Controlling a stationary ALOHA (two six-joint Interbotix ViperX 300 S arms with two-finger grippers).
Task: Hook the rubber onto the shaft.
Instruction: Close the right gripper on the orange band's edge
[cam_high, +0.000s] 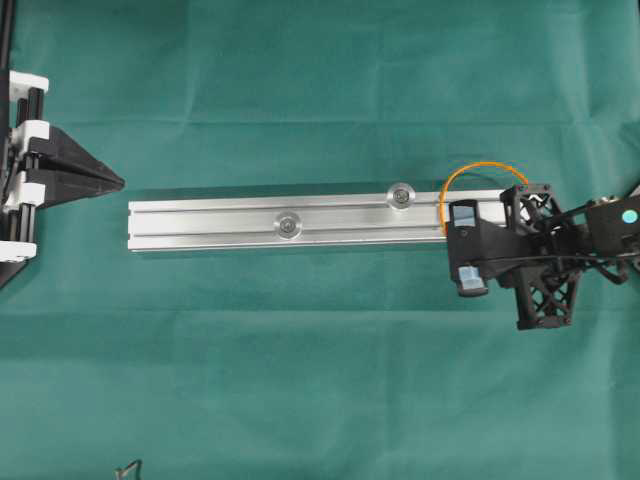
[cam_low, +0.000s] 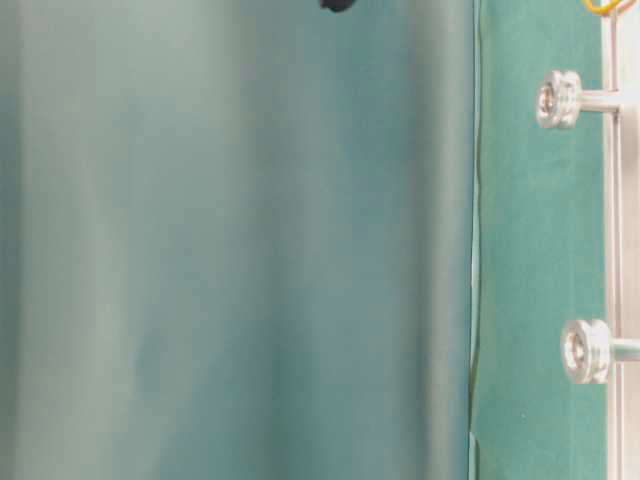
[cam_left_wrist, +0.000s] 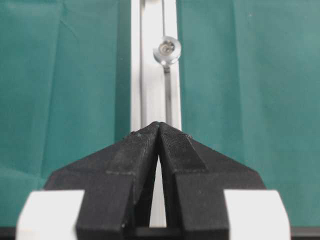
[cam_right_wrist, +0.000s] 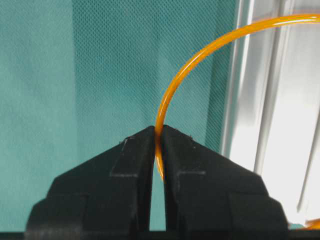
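Green surface (cam_high: 300, 380) carrying my rail (cam_high: 250, 222); right gripper (cam_right_wrist: 159, 132) is clamping the rubber (cam_right_wrist: 200, 55) at its end; left gripper (cam_left_wrist: 159, 125) is sitting closed, empty.

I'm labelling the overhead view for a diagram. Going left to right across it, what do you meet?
Left gripper → silver rail → first pulley → second pulley → orange rubber band → right gripper.

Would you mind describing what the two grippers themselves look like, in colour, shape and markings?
Both are matte black plastic. The left gripper has two wedge-shaped, finely ribbed fingers tapering to a point, with white blocks behind them. The right gripper has similar black fingers, blue-grey pads, an open lattice frame, thin black cables and a round teal sticker on its wrist.
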